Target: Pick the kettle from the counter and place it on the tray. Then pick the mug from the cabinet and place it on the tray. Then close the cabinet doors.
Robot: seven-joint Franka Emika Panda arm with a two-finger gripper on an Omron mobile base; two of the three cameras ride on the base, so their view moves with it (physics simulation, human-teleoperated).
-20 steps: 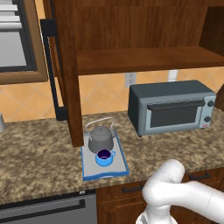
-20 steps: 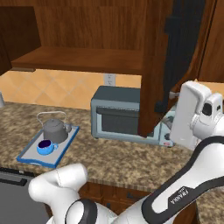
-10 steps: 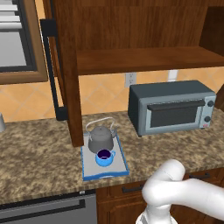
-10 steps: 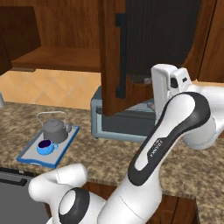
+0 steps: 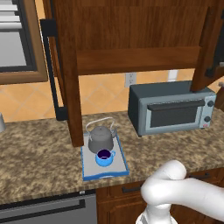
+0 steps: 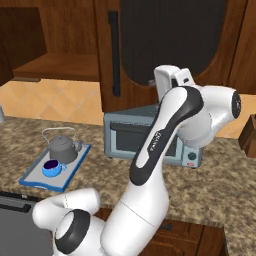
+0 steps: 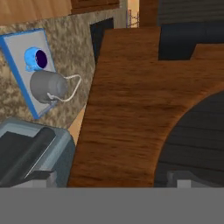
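The dark grey kettle (image 5: 100,139) and the small blue mug (image 5: 104,157) stand together on the blue-rimmed tray (image 5: 119,162) on the speckled counter (image 5: 39,153). Above them the cabinet (image 5: 135,59) shows its wooden shelf. Its left door (image 5: 65,78) stands wide open, edge-on. The right door (image 6: 170,40), with its dark arched panel and black bar handle (image 6: 114,55), is swung partway across the cabinet. My white hand (image 6: 172,82) is pressed up against that door. My gripper (image 7: 112,177) is open, its tips wide apart close to the door's wood (image 7: 127,109). Kettle (image 7: 47,85) and mug (image 7: 37,58) lie far below.
A grey toaster oven (image 5: 170,109) sits on the counter right of the tray, under the cabinet. A window with blinds is at the far left and a dishwasher front (image 5: 43,212) below the counter edge.
The right cabinet door has swung steadily leftward toward shut, and my arm and hand have followed it. Kettle, mug and tray have not moved.
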